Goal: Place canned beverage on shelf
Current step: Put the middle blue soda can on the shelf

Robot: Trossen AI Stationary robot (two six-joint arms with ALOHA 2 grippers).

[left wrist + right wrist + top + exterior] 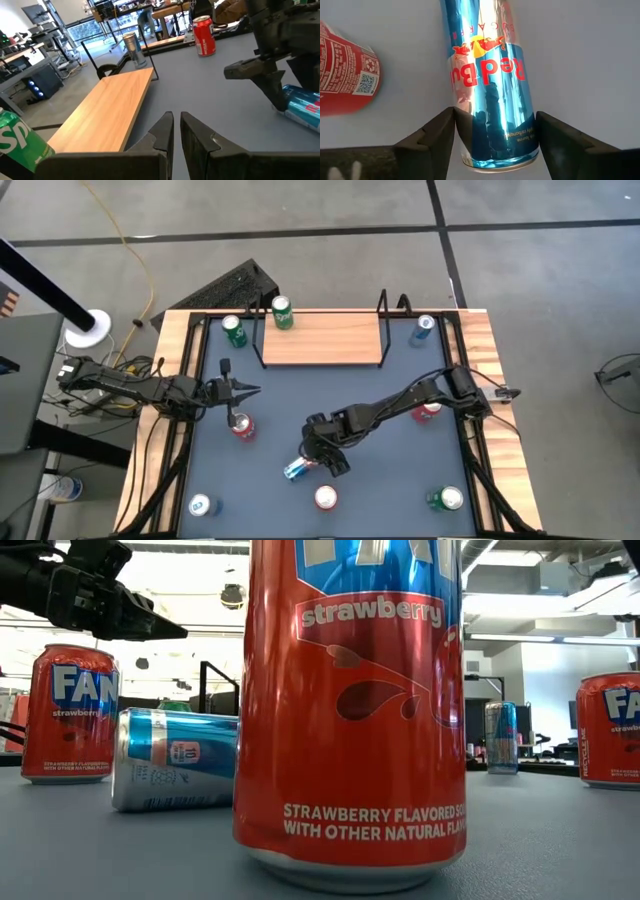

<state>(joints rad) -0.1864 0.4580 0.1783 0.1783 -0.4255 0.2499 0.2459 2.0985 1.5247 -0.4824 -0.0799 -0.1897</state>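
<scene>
Right end effector over fallen blue can, fingers closed on its sides, gripping it.

The blue can lies on its side near the table's front edge, between the fingers, which touch it on both sides. Left end effector, fingers nearly together and empty, hovers near the left edge above a red can. The shelf sits at the back edge, a green can on its left end.

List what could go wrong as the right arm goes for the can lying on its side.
The blue can lies on its side gripped between the right gripper's fingers; being round, it may roll out of them as they lift. A red can stands close by and could get knocked over. The shelf has wire end frames the carried can might clip.
</scene>
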